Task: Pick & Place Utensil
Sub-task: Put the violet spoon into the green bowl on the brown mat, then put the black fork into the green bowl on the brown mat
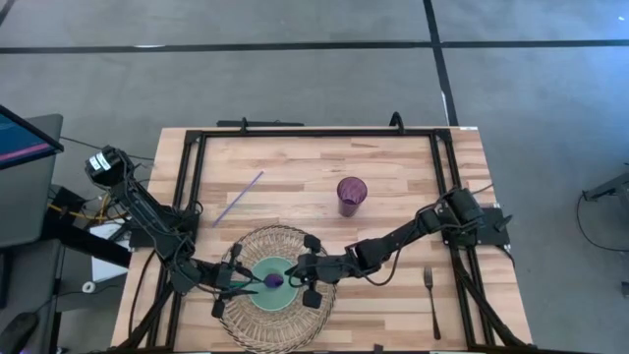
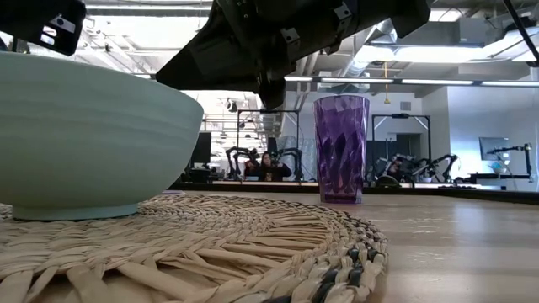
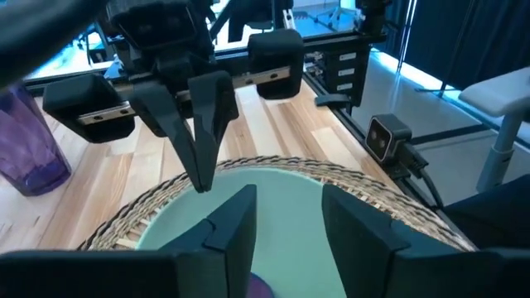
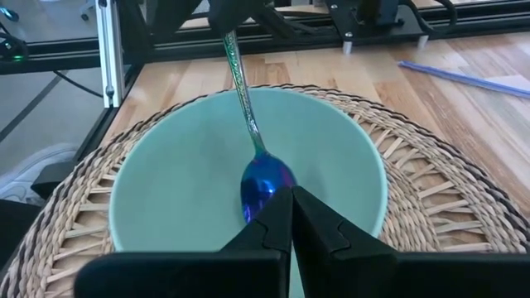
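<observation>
Both arms meet over the pale green bowl, which sits on a round woven mat near the front edge of the wooden table. The spoon, its head an iridescent blue-purple, is inside the bowl with the head low near the middle and the thin patterned handle slanting up towards the left arm. The left gripper reaches in from the left side of the bowl; its fingers stand apart in the left wrist view, though I cannot tell for sure whether they hold the handle. The right gripper hangs over the bowl from the right with its fingers pressed together just beside the spoon head, grasping nothing visible. A purple cup stands upright behind the mat, a purple straw lies to its left, and a fork lies near the right front corner
</observation>
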